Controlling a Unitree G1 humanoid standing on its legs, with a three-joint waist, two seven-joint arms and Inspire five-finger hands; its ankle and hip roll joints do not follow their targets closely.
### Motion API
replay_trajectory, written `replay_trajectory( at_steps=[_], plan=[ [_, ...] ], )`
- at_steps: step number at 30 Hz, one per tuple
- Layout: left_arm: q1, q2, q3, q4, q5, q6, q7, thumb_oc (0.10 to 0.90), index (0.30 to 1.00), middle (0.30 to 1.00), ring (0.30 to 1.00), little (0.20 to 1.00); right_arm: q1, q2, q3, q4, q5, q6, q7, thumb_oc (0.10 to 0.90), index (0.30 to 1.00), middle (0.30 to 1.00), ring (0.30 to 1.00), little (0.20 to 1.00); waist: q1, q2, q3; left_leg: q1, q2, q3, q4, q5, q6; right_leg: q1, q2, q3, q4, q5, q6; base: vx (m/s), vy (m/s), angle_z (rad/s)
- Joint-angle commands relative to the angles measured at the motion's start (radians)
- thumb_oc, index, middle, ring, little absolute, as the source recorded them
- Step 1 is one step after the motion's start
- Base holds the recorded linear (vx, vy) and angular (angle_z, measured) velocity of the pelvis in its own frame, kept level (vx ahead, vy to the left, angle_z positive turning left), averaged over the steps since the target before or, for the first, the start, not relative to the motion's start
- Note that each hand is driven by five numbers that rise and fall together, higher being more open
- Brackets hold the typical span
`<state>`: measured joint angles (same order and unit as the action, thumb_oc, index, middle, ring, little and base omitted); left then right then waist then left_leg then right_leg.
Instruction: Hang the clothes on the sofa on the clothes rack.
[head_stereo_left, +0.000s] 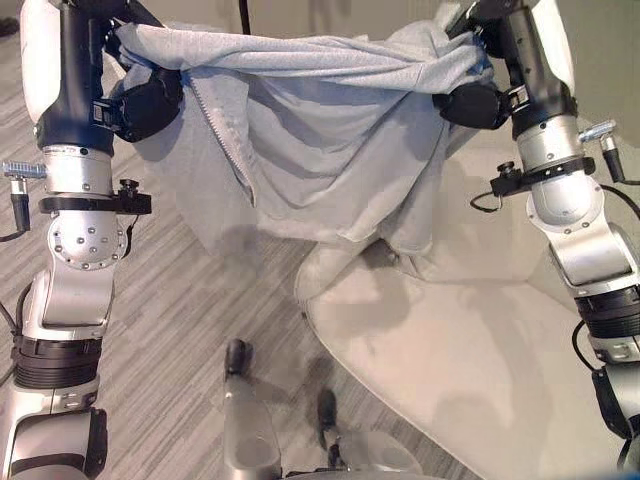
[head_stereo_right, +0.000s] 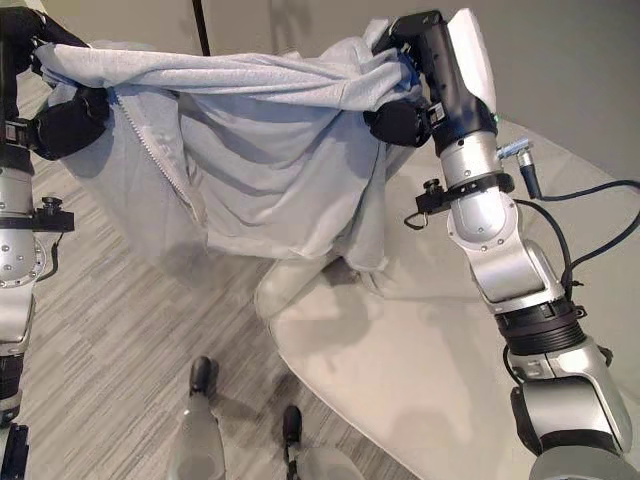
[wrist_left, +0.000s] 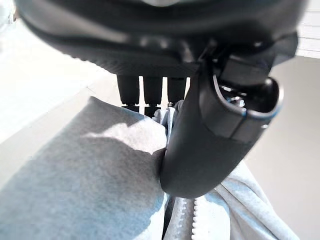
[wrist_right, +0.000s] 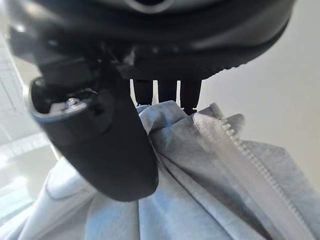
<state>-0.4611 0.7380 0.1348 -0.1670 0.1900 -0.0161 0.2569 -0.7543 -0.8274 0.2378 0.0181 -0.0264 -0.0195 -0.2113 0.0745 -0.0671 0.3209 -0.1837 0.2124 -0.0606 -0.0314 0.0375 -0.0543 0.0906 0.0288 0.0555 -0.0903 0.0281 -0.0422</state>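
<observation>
Left eye view shows a light grey zip jacket (head_stereo_left: 320, 140) stretched in the air between the two hands, well above the floor. The left hand (head_stereo_left: 150, 100) grips one upper corner of it, and the right hand (head_stereo_left: 472, 103) grips the other upper corner. The top edge of the cloth runs almost straight from one hand to the other, and the rest hangs down below both hands in loose folds. The open zipper (head_stereo_left: 222, 140) hangs just beside the left hand, on the side toward the right hand.

In the left wrist view the fingers (wrist_left: 152, 90) and the thumb are closed on the grey cloth, with the cloth pinched between them. In the right wrist view the right hand's fingers (wrist_right: 167, 92) and thumb pinch a bunch of the fabric in the same way, and the zipper teeth run away from the fingers.

Below the right hand lies the beige sofa (head_stereo_left: 480, 370); its front edge curves under the lowest fold of the jacket. Below the left hand is the grey wood-pattern floor (head_stereo_left: 190, 300). A thin dark pole (head_stereo_right: 203, 28) stands behind the jacket, beyond the hands.
</observation>
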Motion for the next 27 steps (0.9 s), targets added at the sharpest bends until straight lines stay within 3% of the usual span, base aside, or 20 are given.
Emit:
replay_trajectory(
  at_steps=[1,2,3,4,5,6,7,8,9,10,12,14,15,16,18,20,23,27],
  plan=[
    [-0.020,0.018,0.132,0.019,-0.009,-0.010,0.080,0.400,0.300,0.300,0.300,0.300,-0.039,-0.072,-0.107,0.068,0.011,-0.001,-0.109,0.400,0.300,0.300,0.300,0.300,0.034,0.027,-0.207,0.071,-0.066,0.029,-0.056,0.015,0.002,0.020,-0.156,-0.096,0.003,0.016,0.032,0.33,0.572,-0.45],
    [-0.042,0.026,0.114,0.023,-0.011,-0.012,0.078,0.400,0.300,0.300,0.300,0.300,-0.041,-0.061,-0.114,0.075,0.013,0.004,-0.113,0.400,0.300,0.300,0.300,0.300,0.042,0.029,-0.216,0.094,-0.106,0.042,-0.056,0.013,0.003,0.039,-0.210,-0.106,0.003,0.039,0.021,0.40,0.694,-0.21],
    [-0.049,0.029,0.108,0.028,-0.013,-0.014,0.079,0.400,0.300,0.300,0.300,0.300,-0.032,-0.056,-0.123,0.070,0.011,0.007,-0.113,0.400,0.300,0.300,0.300,0.300,0.047,0.026,-0.215,0.109,-0.123,0.047,-0.056,0.012,0.008,0.047,-0.232,-0.112,0.003,0.053,0.022,0.42,0.691,-0.09],
    [-0.052,0.032,0.101,0.027,-0.015,-0.013,0.081,0.400,0.300,0.300,0.300,0.300,-0.024,-0.039,-0.132,0.052,0.003,0.016,-0.111,0.400,0.300,0.300,0.300,0.300,0.046,0.040,-0.207,0.145,-0.143,0.064,-0.056,-0.003,0.010,0.061,-0.286,-0.146,0.033,0.087,0.016,0.28,0.523,-0.05],
    [-0.053,0.030,0.106,0.024,-0.014,-0.014,0.088,0.400,0.300,0.300,0.300,0.300,-0.032,-0.036,-0.129,0.039,-0.003,0.018,-0.112,0.400,0.300,0.300,0.300,0.300,0.045,0.058,-0.183,0.172,-0.141,0.073,-0.056,-0.007,0.010,0.049,-0.298,-0.149,0.093,0.081,0.015,0.26,0.510,-0.13],
    [-0.052,0.024,0.109,0.013,-0.014,-0.013,0.091,0.400,0.300,0.300,0.300,0.300,-0.031,-0.029,-0.127,0.030,-0.002,0.019,-0.110,0.400,0.300,0.300,0.300,0.300,0.040,0.071,-0.166,0.188,-0.141,0.081,-0.056,-0.014,0.008,0.038,-0.289,-0.147,0.138,0.075,0.020,0.15,0.365,-0.28],
    [-0.048,0.015,0.120,0.005,-0.013,-0.019,0.095,0.400,0.300,0.300,0.300,0.300,-0.009,-0.029,-0.142,0.004,-0.011,0.016,-0.108,0.400,0.300,0.300,0.300,0.300,0.025,0.083,-0.149,0.212,-0.162,0.075,-0.056,-0.022,0.011,0.004,-0.232,-0.129,0.176,0.073,0.031,0.15,0.317,-0.43],
    [-0.034,0.007,0.123,0.005,-0.017,-0.032,0.094,0.400,0.300,0.300,0.300,0.300,0.003,-0.038,-0.138,-0.006,-0.005,0.009,-0.103,0.400,0.300,0.300,0.300,0.300,-0.001,0.082,-0.133,0.230,-0.193,0.069,-0.056,-0.032,0.016,-0.037,-0.135,-0.124,0.153,0.068,0.051,0.16,0.252,-0.41],
    [0.013,0.021,0.138,0.012,-0.006,-0.011,0.096,0.400,0.300,0.300,0.300,0.300,0.017,-0.064,-0.116,0.038,-0.016,0.011,-0.108,0.400,0.300,0.300,0.300,0.300,-0.011,0.064,-0.118,0.240,-0.226,0.088,-0.056,-0.036,0.027,-0.057,-0.064,-0.150,0.075,0.053,0.055,0.12,0.119,-0.15],
    [0.023,0.056,0.136,0.000,-0.022,-0.008,0.081,0.400,0.300,0.300,0.300,0.300,0.011,-0.080,-0.143,0.026,-0.031,0.019,-0.087,0.400,0.300,0.300,0.300,0.300,-0.022,0.048,-0.127,0.248,-0.240,0.063,-0.056,-0.035,0.031,-0.046,-0.045,-0.123,0.030,0.047,0.037,0.08,0.028,0.01],
    [0.011,0.018,0.148,-0.003,-0.020,-0.027,0.088,0.400,0.300,0.300,0.300,0.300,0.016,-0.036,-0.132,0.036,0.001,0.000,-0.090,0.400,0.300,0.300,0.300,0.300,-0.006,0.034,-0.160,0.240,-0.228,0.081,-0.056,-0.046,0.042,-0.041,-0.050,-0.128,0.003,0.026,0.055,0.09,-0.056,0.19],
    [0.007,0.005,0.138,0.007,-0.027,-0.026,0.096,0.400,0.300,0.300,0.300,0.300,0.028,-0.048,-0.132,0.051,0.010,-0.005,-0.088,0.400,0.300,0.300,0.300,0.300,-0.019,0.034,-0.182,0.250,-0.220,0.085,-0.056,-0.040,0.054,-0.060,-0.025,-0.112,0.003,0.011,0.060,0.12,-0.055,0.03],
    [-0.013,-0.009,0.122,0.006,-0.028,-0.024,0.094,0.400,0.300,0.300,0.300,0.300,0.023,-0.065,-0.136,0.050,0.013,-0.008,-0.093,0.400,0.300,0.300,0.300,0.300,-0.023,0.035,-0.163,0.277,-0.218,0.085,-0.056,0.011,0.045,-0.053,-0.018,-0.112,0.003,0.018,0.059,0.08,-0.033,0.43],
    [-0.029,-0.019,0.118,-0.005,-0.031,-0.024,0.094,0.400,0.300,0.300,0.300,0.300,0.016,-0.075,-0.141,0.048,0.016,-0.006,-0.097,0.400,0.300,0.300,0.300,0.300,-0.023,0.031,-0.144,0.270,-0.205,0.080,-0.024,0.016,0.035,-0.035,-0.030,-0.116,0.003,0.018,0.060,0.04,-0.009,0.50],
    [-0.044,-0.009,0.113,-0.008,-0.032,-0.014,0.096,0.400,0.300,0.300,0.300,0.300,0.005,-0.089,-0.140,0.047,0.010,-0.003,-0.100,0.400,0.300,0.300,0.300,0.300,-0.010,0.019,-0.128,0.213,-0.167,0.069,-0.023,0.006,0.039,-0.028,-0.057,-0.124,0.003,0.012,0.063,-0.02,0.011,0.55],
    [-0.032,0.012,0.124,-0.023,-0.021,-0.006,0.088,0.400,0.300,0.300,0.300,0.300,0.006,-0.083,-0.139,0.056,-0.007,0.002,-0.095,0.400,0.300,0.300,0.300,0.300,-0.001,0.027,-0.144,0.220,-0.159,0.048,-0.056,-0.019,0.049,-0.034,-0.060,-0.114,0.003,0.012,0.055,0.00,0.041,0.04],
    [-0.048,0.030,0.101,-0.025,-0.025,-0.028,0.084,0.400,0.300,0.300,0.300,0.300,0.022,-0.033,-0.158,0.036,0.001,0.001,-0.099,0.400,0.300,0.300,0.300,0.300,0.007,0.025,-0.170,0.219,-0.183,0.056,-0.056,-0.043,0.043,-0.044,-0.105,-0.116,0.003,0.018,0.042,0.04,0.158,-0.30],
    [-0.045,0.021,0.100,-0.029,-0.029,-0.037,0.086,0.400,0.300,0.300,0.300,0.300,0.036,-0.016,-0.175,0.016,-0.005,-0.001,-0.097,0.400,0.300,0.300,0.300,0.300,0.009,0.029,-0.172,0.227,-0.193,0.065,-0.056,-0.045,0.043,-0.042,-0.118,-0.114,0.003,0.026,0.047,0.02,0.076,-0.33]
  ],
)
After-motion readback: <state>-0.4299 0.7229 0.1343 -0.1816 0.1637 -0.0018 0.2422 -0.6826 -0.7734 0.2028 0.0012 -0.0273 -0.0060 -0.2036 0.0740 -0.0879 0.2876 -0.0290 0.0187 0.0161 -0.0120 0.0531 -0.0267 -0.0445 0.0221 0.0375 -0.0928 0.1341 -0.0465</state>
